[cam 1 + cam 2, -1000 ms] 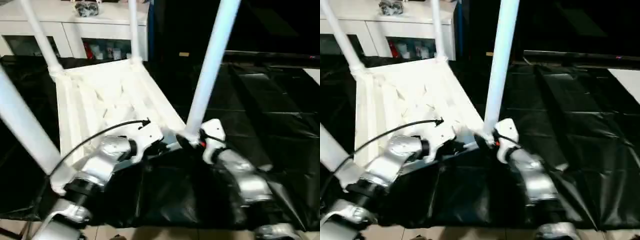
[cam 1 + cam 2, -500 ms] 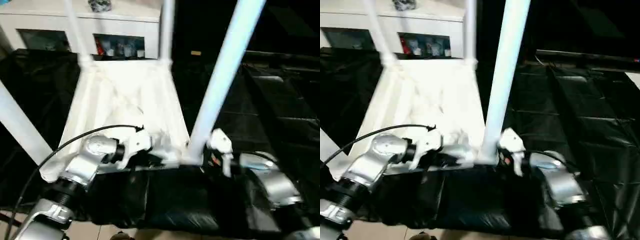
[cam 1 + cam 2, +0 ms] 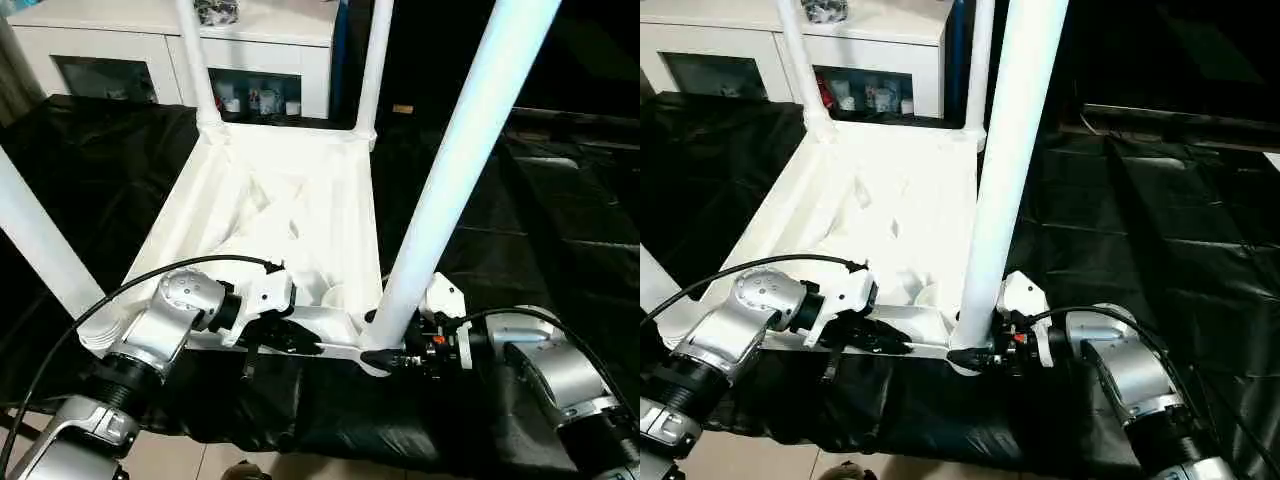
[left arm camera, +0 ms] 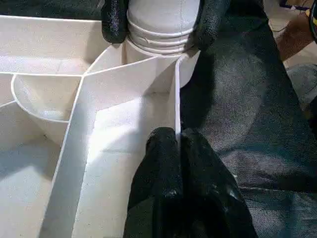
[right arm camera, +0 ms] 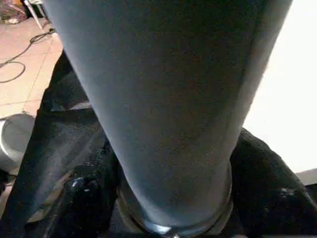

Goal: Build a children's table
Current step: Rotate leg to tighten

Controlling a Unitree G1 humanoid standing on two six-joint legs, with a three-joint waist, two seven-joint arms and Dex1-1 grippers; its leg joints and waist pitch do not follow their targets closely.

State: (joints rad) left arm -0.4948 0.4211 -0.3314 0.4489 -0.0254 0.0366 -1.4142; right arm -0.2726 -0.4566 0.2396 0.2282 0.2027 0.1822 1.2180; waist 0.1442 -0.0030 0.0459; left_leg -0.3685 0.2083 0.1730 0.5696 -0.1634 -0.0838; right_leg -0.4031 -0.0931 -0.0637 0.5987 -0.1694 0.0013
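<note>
The white children's table (image 3: 290,200) lies upside down on the black drape, ribbed underside up, with all its legs standing in the corner sockets. My left gripper (image 4: 177,144) is shut on the thin near rim wall, just left of the near right corner. The near right leg (image 3: 460,170) rises from that corner. My right gripper (image 3: 975,357) is shut on the base of this leg, and its black fingers (image 4: 115,22) clasp the leg on both sides just above the socket. The leg (image 5: 168,99) looms close between them in the right wrist view.
The black-draped work surface (image 3: 560,220) spreads wide to the right and its front edge drops to a tiled floor (image 3: 180,460). A white cabinet (image 3: 120,40) stands behind the table. A black cable (image 3: 100,310) loops off my left forearm. The near left leg (image 3: 35,240) slants up beside my left arm.
The whole picture has shifted and tilted, so the table now looks squarer to me. Both grippers stay at the near right corner, and my right forearm now lies lower and further right.
</note>
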